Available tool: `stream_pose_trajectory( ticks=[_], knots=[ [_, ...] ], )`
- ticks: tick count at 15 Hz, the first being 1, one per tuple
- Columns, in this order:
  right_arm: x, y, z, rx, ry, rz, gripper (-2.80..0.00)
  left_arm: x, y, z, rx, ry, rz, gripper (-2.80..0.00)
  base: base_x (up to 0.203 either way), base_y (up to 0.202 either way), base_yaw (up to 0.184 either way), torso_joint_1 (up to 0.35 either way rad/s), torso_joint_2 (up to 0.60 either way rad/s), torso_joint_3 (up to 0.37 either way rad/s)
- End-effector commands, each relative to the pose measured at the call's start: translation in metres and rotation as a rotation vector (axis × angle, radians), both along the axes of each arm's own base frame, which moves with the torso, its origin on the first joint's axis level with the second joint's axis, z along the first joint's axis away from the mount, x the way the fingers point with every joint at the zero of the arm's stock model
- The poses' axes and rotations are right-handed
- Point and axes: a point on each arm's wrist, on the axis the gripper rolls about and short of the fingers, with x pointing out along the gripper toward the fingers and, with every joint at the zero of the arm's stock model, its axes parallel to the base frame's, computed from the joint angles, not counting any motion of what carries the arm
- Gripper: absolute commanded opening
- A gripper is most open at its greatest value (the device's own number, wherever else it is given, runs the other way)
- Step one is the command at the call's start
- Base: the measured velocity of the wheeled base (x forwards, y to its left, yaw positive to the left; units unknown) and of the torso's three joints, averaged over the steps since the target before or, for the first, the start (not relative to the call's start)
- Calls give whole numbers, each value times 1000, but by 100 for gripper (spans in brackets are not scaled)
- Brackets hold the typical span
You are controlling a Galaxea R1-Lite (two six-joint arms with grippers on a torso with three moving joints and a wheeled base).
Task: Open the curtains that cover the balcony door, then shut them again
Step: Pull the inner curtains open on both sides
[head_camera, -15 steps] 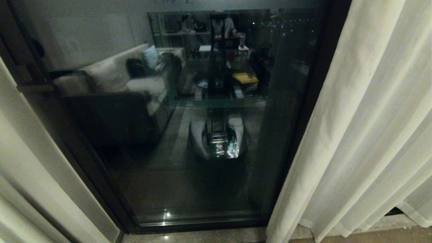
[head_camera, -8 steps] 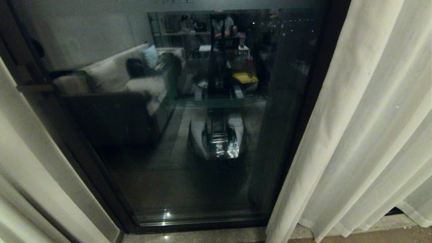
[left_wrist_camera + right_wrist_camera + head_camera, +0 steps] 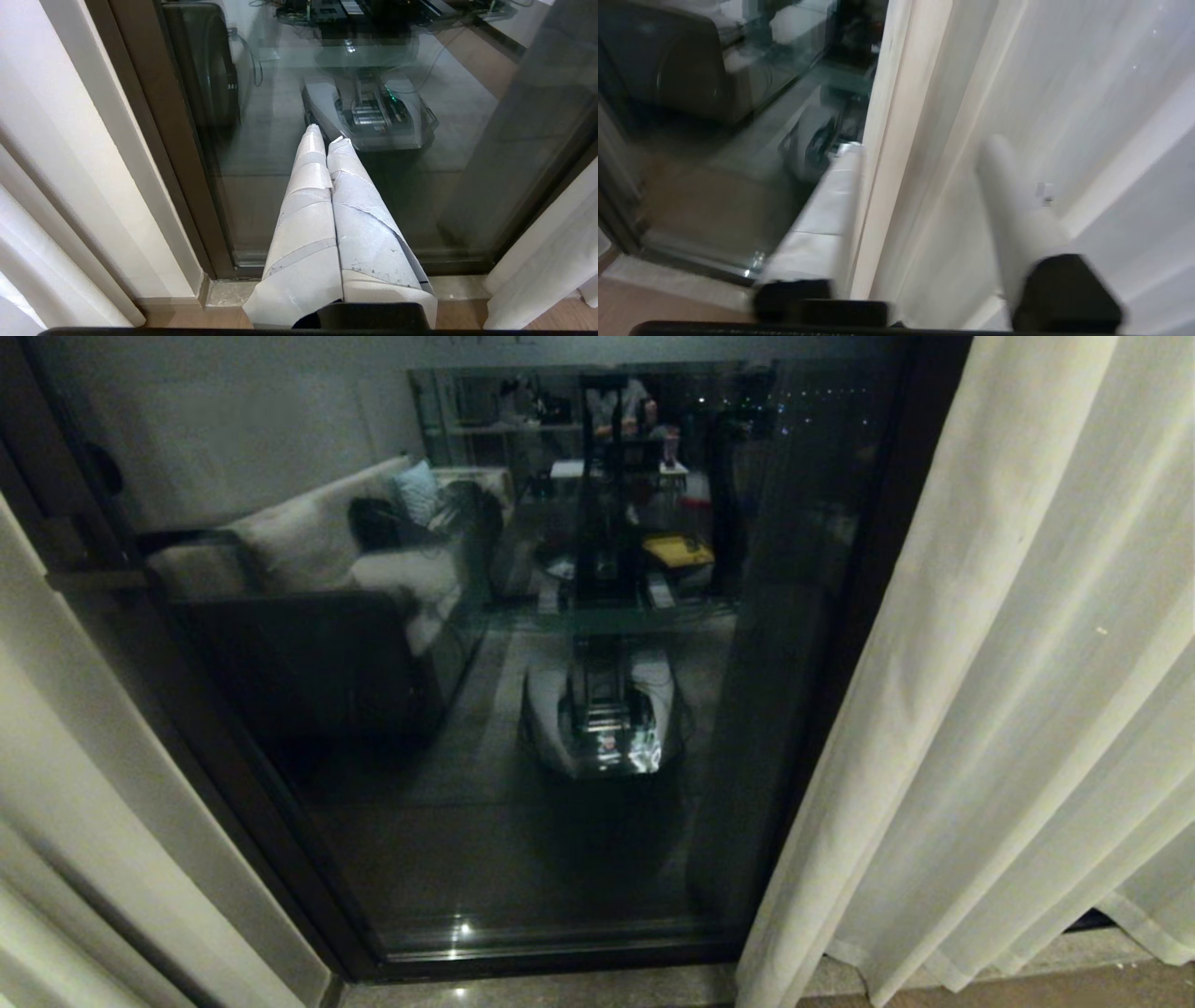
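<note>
The balcony door (image 3: 523, 709) stands uncovered, the curtains (image 3: 1008, 691) drawn off to either side of its dark frame. The head view shows no arm at all. Only the left wrist view shows the left claw (image 3: 322, 133), fingers pressed together, pointing at the glass and touching nothing. Only the right wrist view shows the right claw (image 3: 920, 149), spread, with the hemmed edge of the door's right-hand panel between its fingers (image 3: 1008, 186).

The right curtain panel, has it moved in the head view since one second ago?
No. The right curtain panel hangs at the same place: its inner edge still crosses the dark frame of the balcony door at the same spot.
</note>
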Motion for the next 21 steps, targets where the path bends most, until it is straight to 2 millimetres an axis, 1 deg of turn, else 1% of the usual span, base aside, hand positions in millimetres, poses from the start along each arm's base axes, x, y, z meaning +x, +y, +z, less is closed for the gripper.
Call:
stream_pose_trajectory(
  ticks=[1,3,6,8,16,21],
  knots=[
    [27,1,12,-3,20,3,0,0,0,0,0,-1,1,-280,0,0,0,0,0,0],
    [38,1,20,-2,-9,6,0,0,0,0,0,-1,1,-280,0,0,0,0,0,0],
    [54,4,24,-3,-42,30,0,0,0,0,0,-1,1,-280,0,0,0,0,0,0],
    [63,8,25,-1,-67,58,0,0,0,0,0,-1,1,-280,0,0,0,0,0,0],
    [116,13,27,2,-108,57,0,0,0,0,0,-1,1,-280,0,0,0,0,0,0],
    [133,13,55,20,-178,30,0,0,0,0,0,-1,1,-280,0,0,0,0,0,0]
  ],
)
